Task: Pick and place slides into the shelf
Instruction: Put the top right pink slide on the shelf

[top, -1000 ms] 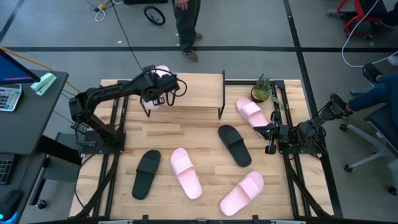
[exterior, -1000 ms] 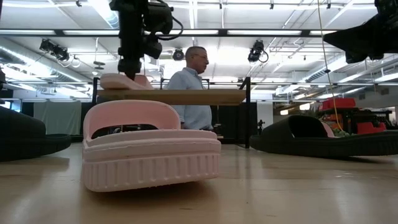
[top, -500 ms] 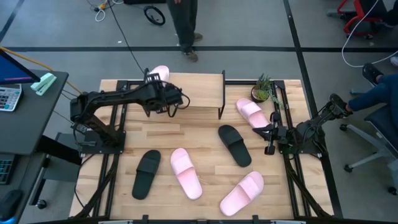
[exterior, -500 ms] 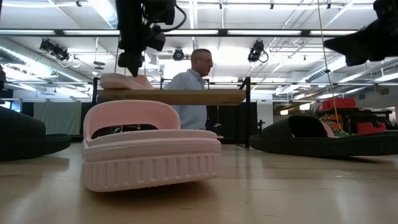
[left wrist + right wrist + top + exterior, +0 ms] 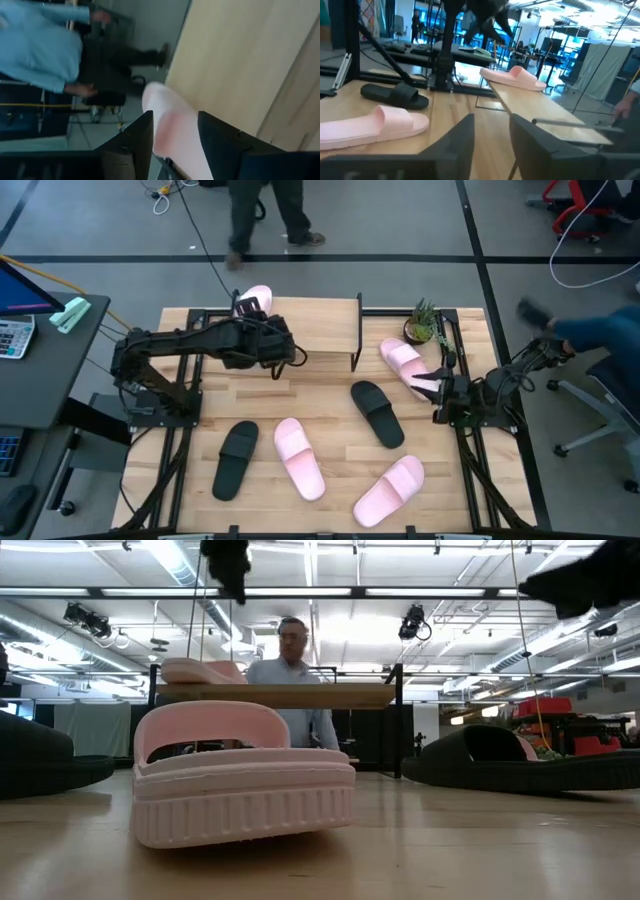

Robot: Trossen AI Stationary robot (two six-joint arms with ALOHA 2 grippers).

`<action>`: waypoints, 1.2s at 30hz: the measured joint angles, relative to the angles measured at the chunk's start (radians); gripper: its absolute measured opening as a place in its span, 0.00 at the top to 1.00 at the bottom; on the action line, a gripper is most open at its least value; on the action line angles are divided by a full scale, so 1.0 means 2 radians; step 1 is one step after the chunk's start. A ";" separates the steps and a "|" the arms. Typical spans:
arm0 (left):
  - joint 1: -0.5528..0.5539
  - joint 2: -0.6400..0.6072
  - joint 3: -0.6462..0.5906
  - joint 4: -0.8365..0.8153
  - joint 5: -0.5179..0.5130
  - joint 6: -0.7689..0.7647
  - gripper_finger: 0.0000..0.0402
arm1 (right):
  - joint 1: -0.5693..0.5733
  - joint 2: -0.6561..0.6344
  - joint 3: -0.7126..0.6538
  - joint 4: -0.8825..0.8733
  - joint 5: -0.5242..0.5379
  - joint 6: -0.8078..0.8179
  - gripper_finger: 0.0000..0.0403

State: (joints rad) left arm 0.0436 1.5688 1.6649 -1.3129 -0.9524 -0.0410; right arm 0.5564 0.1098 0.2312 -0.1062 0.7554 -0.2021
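One light pink slide (image 5: 256, 297) lies sole down on the left end of the shelf (image 5: 318, 325); it shows in the low view too, as the slide (image 5: 200, 670) on the shelf (image 5: 300, 694). My left gripper (image 5: 250, 315) hangs open well above it (image 5: 235, 585); the left wrist view shows the slide (image 5: 172, 132) beyond the gripper (image 5: 175, 117) and apart from its fingers. My right gripper (image 5: 437, 386) stands open (image 5: 490, 125) at the table's right side, beside another pink slide (image 5: 404, 361).
On the tabletop lie two black slides (image 5: 377, 412) (image 5: 236, 460) and three pink slides (image 5: 300, 458) (image 5: 390, 490). A small potted plant (image 5: 422, 323) stands at the far right. A person (image 5: 292, 680) walks behind the table's far edge, and another person's leg (image 5: 590, 330) is at the right.
My left gripper has risen from just above the pink slide on the shelf and drifted a little toward the table's right and near edges. The slide has stayed in place on the shelf. My right gripper has risen slightly.
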 joint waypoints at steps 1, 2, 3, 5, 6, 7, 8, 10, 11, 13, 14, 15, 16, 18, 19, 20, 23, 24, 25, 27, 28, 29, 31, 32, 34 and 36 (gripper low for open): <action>-0.003 0.000 0.014 0.001 0.000 0.000 0.61 | 0.000 0.016 0.014 -0.010 0.000 0.001 0.64; -0.005 0.000 0.027 0.001 0.000 0.000 0.61 | 0.000 0.034 0.027 -0.021 0.000 0.006 0.62; -0.008 0.000 0.039 0.002 0.000 0.000 0.62 | 0.000 0.053 0.039 -0.035 0.000 0.013 0.60; -0.012 0.000 0.061 0.008 0.000 -0.001 0.63 | -0.001 0.099 0.062 -0.062 0.000 0.047 0.57; -0.014 0.000 0.070 0.011 0.000 -0.001 0.63 | -0.004 0.125 0.071 -0.078 0.000 0.070 0.56; -0.016 0.000 0.079 0.012 0.000 0.000 0.64 | -0.010 0.150 0.079 -0.096 -0.001 0.096 0.55; -0.017 0.000 0.086 0.013 0.000 0.000 0.64 | -0.016 0.177 0.084 -0.112 0.000 0.124 0.54; -0.019 0.000 0.101 0.013 0.000 0.000 0.65 | -0.035 0.234 0.095 -0.135 0.008 0.177 0.52; -0.019 0.000 0.107 0.015 0.000 0.000 0.66 | -0.046 0.262 0.100 -0.144 0.015 0.200 0.52; -0.019 0.000 0.115 0.022 0.000 -0.002 0.67 | -0.073 0.315 0.109 -0.161 0.040 0.239 0.52; -0.019 0.000 0.119 0.023 0.000 -0.003 0.68 | -0.089 0.341 0.115 -0.167 0.051 0.258 0.52; -0.018 0.000 0.122 0.023 0.000 -0.002 0.68 | -0.107 0.365 0.122 -0.173 0.052 0.274 0.52; -0.018 0.000 0.126 0.023 0.000 -0.002 0.69 | -0.125 0.388 0.130 -0.179 0.048 0.294 0.52; -0.018 -0.001 0.128 0.025 0.000 0.002 0.70 | -0.161 0.429 0.143 -0.190 0.031 0.345 0.52; -0.018 -0.001 0.128 0.025 0.000 0.002 0.71 | -0.178 0.446 0.151 -0.195 0.020 0.368 0.52; -0.018 0.000 0.128 0.025 0.000 0.002 0.71 | -0.193 0.461 0.159 -0.200 0.006 0.387 0.52; -0.018 0.000 0.128 0.025 0.001 0.000 0.73 | -0.232 0.498 0.172 -0.211 -0.021 0.467 0.52; -0.018 0.000 0.128 0.025 0.001 0.000 0.73 | -0.244 0.508 0.173 -0.213 -0.027 0.504 0.52; -0.018 0.000 0.128 0.025 0.001 0.000 0.73 | -0.254 0.515 0.174 -0.214 -0.030 0.537 0.52; -0.018 0.000 0.128 0.025 0.001 0.000 0.74 | -0.271 0.528 0.174 -0.227 -0.039 0.581 0.52; -0.018 0.000 0.128 0.023 0.001 0.000 0.74 | -0.279 0.534 0.174 -0.235 -0.039 0.593 0.52; -0.018 0.000 0.128 0.021 0.001 0.001 0.74 | -0.286 0.541 0.174 -0.242 -0.038 0.602 0.52; -0.018 0.000 0.128 0.016 0.002 0.001 0.73 | -0.300 0.552 0.174 -0.243 -0.034 0.617 0.52; -0.018 0.000 0.128 0.015 0.002 0.001 0.73 | -0.308 0.558 0.174 -0.241 -0.034 0.624 0.52; -0.018 0.000 0.128 0.015 0.002 0.001 0.74 | -0.318 0.570 0.174 -0.241 -0.046 0.646 0.52; -0.018 0.000 0.128 0.014 0.002 0.001 0.74 | -0.323 0.578 0.174 -0.241 -0.054 0.662 0.52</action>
State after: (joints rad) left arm 0.0082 1.5688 1.9202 -1.2842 -0.9493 -0.0399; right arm -0.0901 1.2661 0.5797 -0.5877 0.6476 1.1210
